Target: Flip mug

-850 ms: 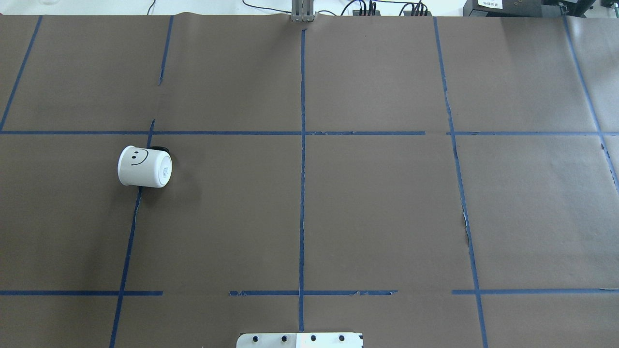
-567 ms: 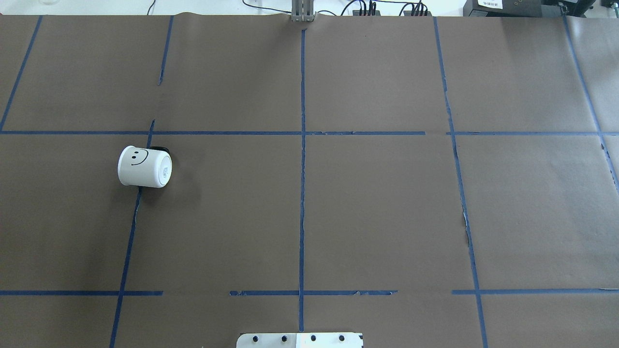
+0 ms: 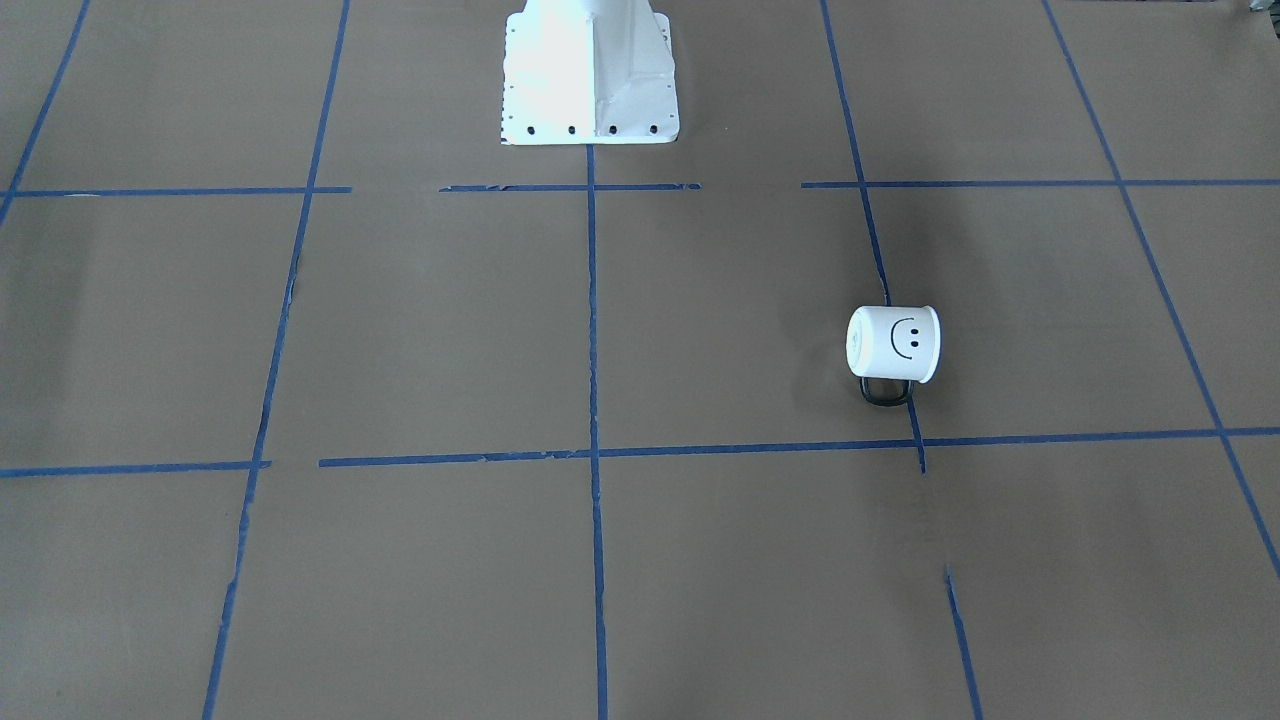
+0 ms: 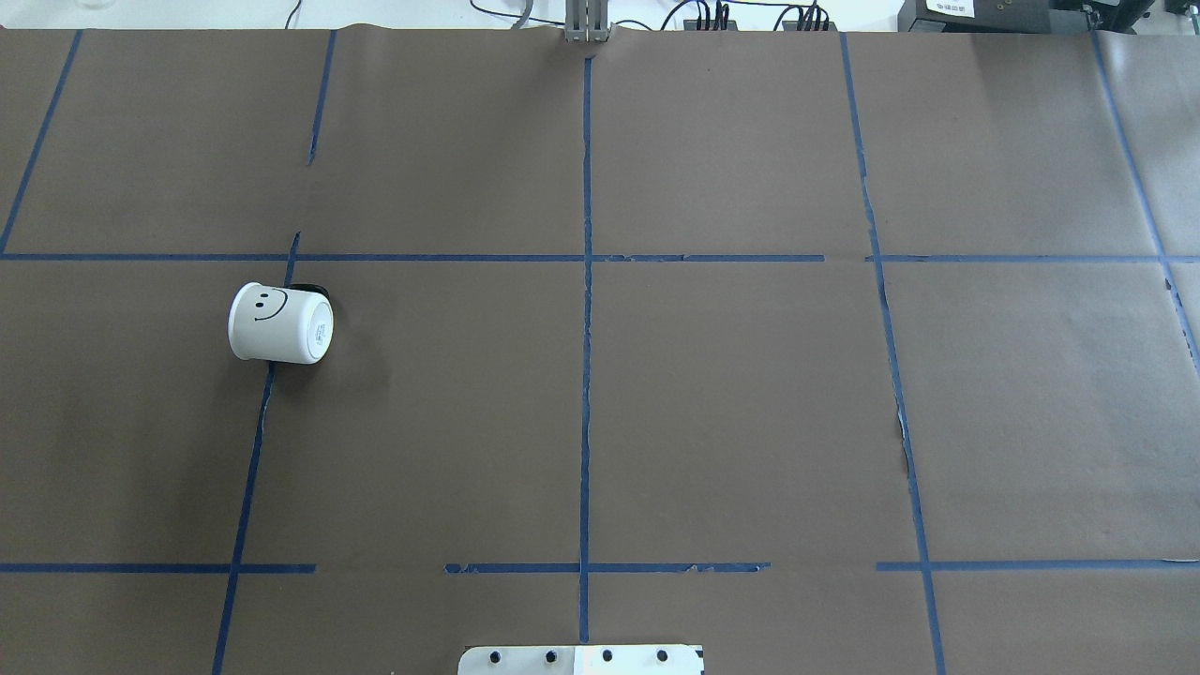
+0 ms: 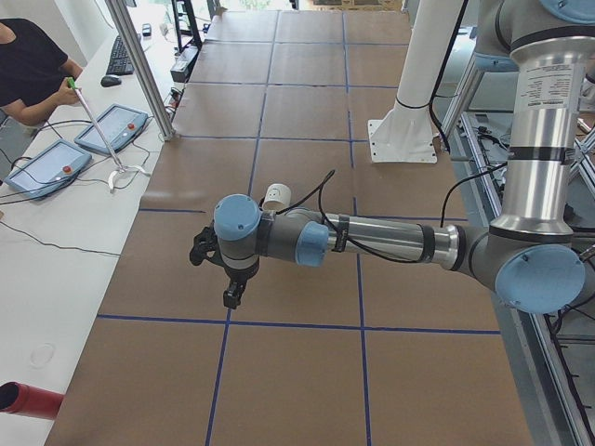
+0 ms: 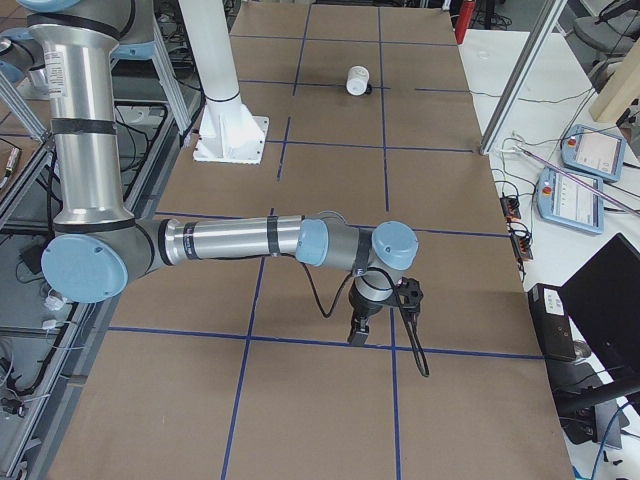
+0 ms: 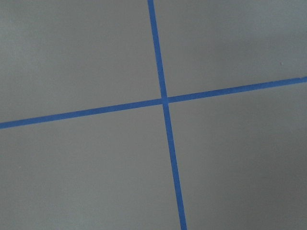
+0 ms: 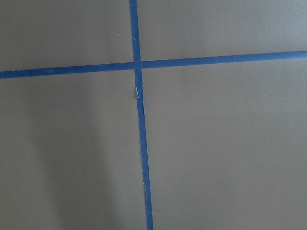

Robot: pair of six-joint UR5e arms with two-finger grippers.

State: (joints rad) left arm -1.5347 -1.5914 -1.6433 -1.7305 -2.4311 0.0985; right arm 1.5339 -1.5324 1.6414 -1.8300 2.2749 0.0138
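Left gripper [image 5: 231,294] and right gripper [image 6: 358,330] hover over brown paper [image 4: 750,422]; from the side views I cannot tell their jaw spacing. The mug [image 4: 279,323] lies on its side toward the robot's left, apart from both. An off-centre pinch on its round wall could roll it away.

Mug [image 3: 893,343]: black smiley face on its side; print on its base illegible. Sticker [image 5: 548,84] on left arm [image 5: 390,240]: text too small to read.
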